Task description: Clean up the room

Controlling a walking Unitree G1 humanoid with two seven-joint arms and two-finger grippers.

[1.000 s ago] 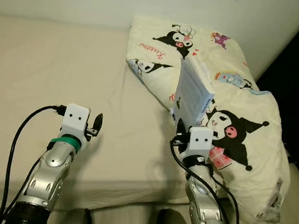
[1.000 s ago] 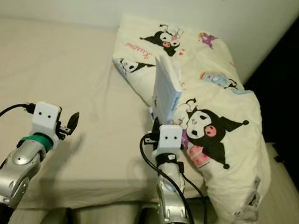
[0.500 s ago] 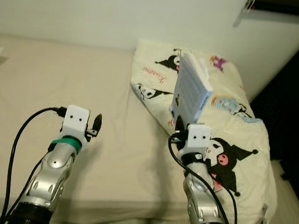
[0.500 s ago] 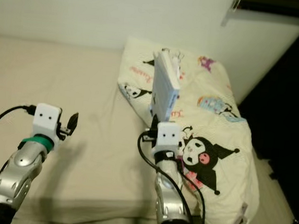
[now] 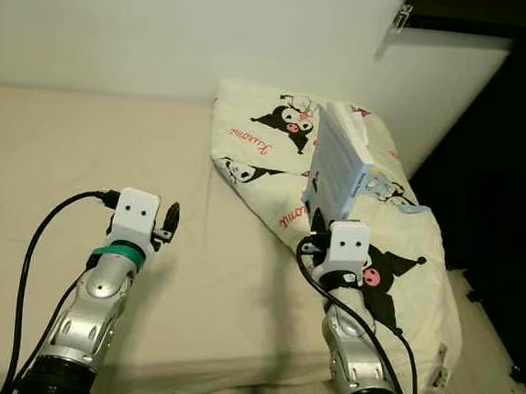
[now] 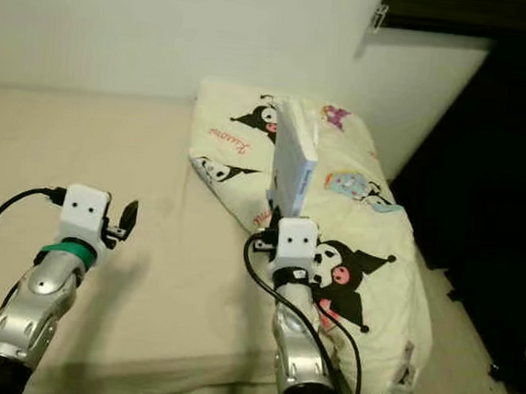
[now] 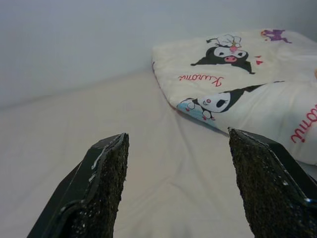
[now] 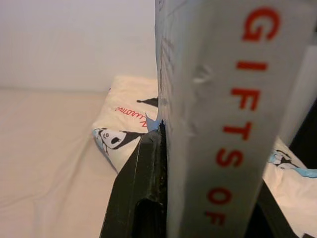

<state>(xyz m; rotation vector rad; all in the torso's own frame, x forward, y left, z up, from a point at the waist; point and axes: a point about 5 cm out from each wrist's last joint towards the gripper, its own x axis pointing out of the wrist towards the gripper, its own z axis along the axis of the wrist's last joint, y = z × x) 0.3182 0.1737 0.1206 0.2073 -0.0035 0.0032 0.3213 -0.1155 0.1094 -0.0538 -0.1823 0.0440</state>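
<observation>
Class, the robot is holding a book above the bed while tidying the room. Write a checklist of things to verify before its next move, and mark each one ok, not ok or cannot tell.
1. Right gripper shut on the book: ok; a black finger presses against the cover.
2. Book held upright, above the quilt: ok.
3. Grip is at the book's lower end only, so it could tip: cannot tell how firm.
4. Left gripper open and holding nothing, free to help: ok.
5. Bed beneath the left gripper is bare: ok.
6. Place to put the book away in view: not ok; I see no shelf or table.
</observation>
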